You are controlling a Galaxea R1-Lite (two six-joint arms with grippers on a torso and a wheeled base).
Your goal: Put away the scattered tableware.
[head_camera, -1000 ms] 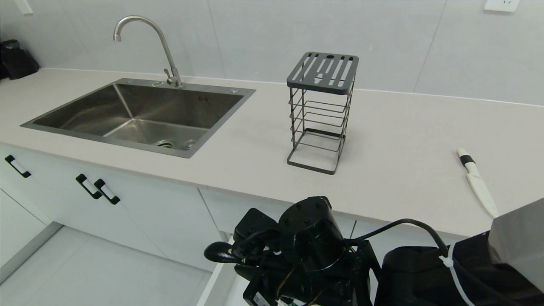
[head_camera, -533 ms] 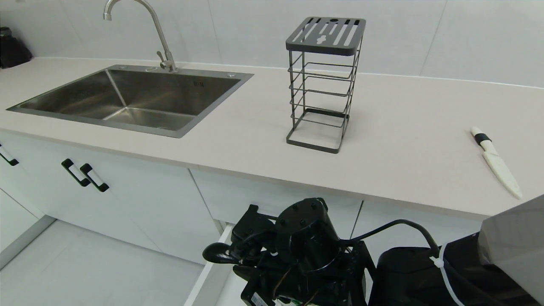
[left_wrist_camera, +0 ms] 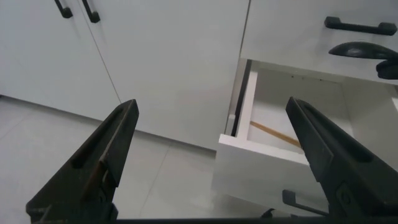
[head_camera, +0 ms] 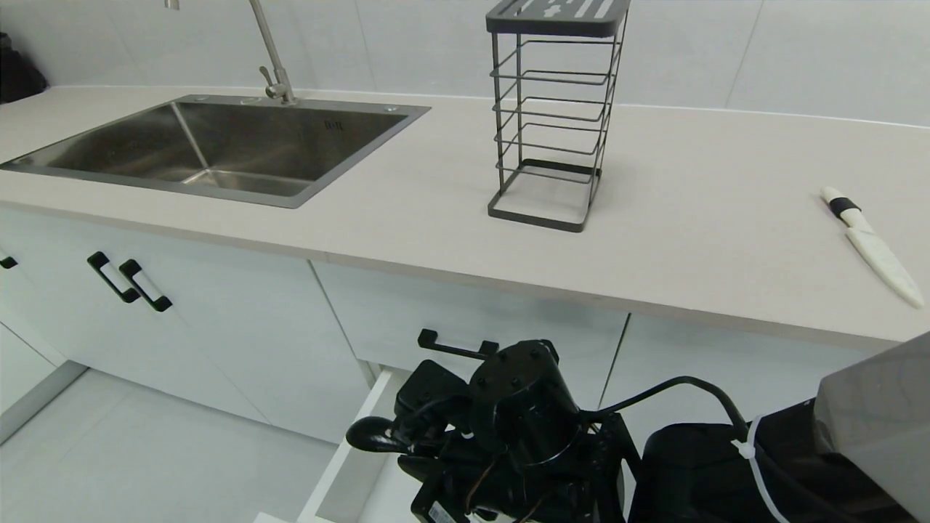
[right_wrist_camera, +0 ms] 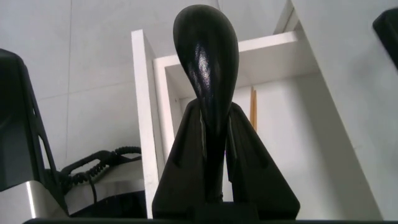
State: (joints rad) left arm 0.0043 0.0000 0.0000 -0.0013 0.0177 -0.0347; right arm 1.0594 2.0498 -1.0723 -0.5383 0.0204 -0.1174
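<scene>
Holding a black spoon [right_wrist_camera: 207,56] by its handle, the right end effector [right_wrist_camera: 211,155] pinches the handle from both sides, and the bowl points outward over the open drawer [right_wrist_camera: 149,112]. A grip this far back on the handle probably lets the bowl lead into the drawer, which stands pulled out below the counter [head_camera: 690,218] edge. A thin wooden stick [left_wrist_camera: 273,134] lies on the drawer floor.

The left end effector [left_wrist_camera: 211,155] is spread wide and carries nothing. It hangs near the drawer's front corner, probably to stay out of the right arm's path.

On the counter a white knife [head_camera: 872,247] with a black band lies flat towards the right, well apart from the wire rack [head_camera: 552,116]. The rack's slotted top likely serves as the knife's holder.

Judged step: lowering the spoon into the drawer. The knife is not yet stored.
</scene>
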